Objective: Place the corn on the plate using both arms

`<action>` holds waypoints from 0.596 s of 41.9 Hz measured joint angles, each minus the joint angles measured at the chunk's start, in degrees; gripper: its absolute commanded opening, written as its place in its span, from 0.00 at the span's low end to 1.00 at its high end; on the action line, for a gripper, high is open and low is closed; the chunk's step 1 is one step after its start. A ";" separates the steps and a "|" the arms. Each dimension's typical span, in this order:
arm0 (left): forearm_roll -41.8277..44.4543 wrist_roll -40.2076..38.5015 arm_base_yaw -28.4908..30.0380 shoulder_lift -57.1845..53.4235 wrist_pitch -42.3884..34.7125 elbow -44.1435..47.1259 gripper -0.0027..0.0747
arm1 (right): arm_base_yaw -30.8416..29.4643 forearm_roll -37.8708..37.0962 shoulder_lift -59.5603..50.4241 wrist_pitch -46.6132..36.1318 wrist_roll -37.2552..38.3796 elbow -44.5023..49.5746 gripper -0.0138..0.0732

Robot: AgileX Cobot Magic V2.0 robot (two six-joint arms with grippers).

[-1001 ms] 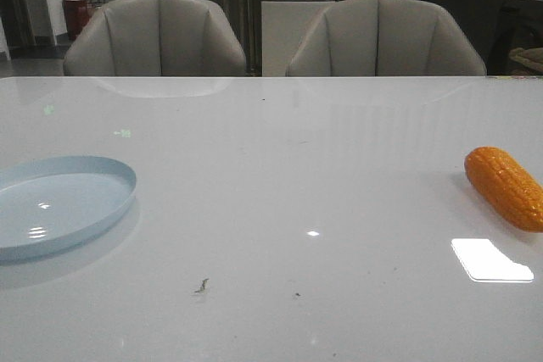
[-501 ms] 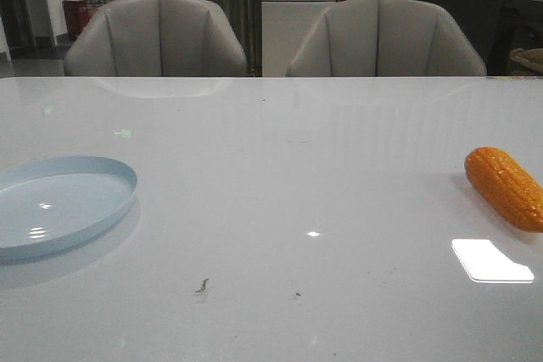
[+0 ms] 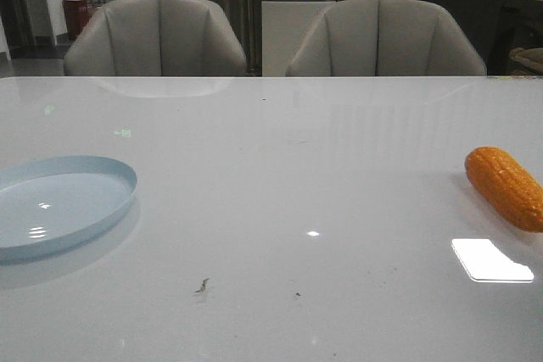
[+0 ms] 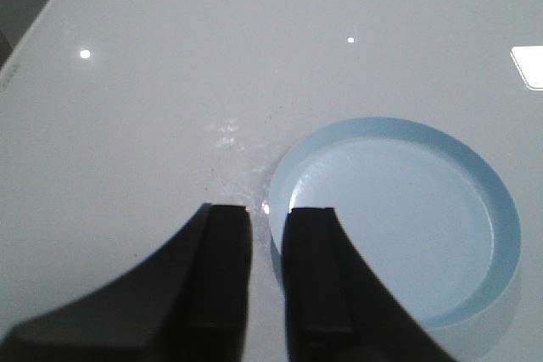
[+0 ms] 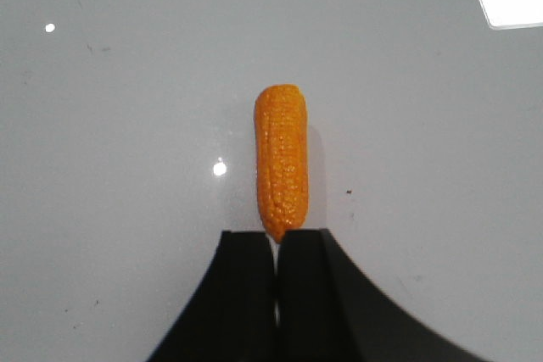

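Observation:
The orange corn lies on the white table at the far right edge of the front view. The pale blue plate sits at the far left and has nothing on it. Neither arm shows in the front view. In the left wrist view my left gripper hovers over the plate's near rim; its black jaws stand a narrow gap apart with nothing between them. In the right wrist view my right gripper is slightly open and empty. The corn lies just beyond its fingertips, pointing lengthwise away from them.
Two grey chairs stand behind the table's far edge. Bright light reflections lie on the glossy tabletop near the corn. Small dark specks mark the table near the front.

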 measured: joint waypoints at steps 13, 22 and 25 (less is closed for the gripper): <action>-10.21 0.00 0.00 10.78 5.57 -4.17 0.63 | 0.00 0.00 6.18 -1.74 0.00 0.00 0.70; -10.83 0.00 0.76 25.49 8.58 -16.69 0.63 | 0.00 0.00 6.42 -3.01 0.00 0.00 0.70; -10.96 0.00 2.01 31.46 10.61 -21.37 0.63 | 0.00 0.00 6.54 -3.01 0.00 0.00 0.70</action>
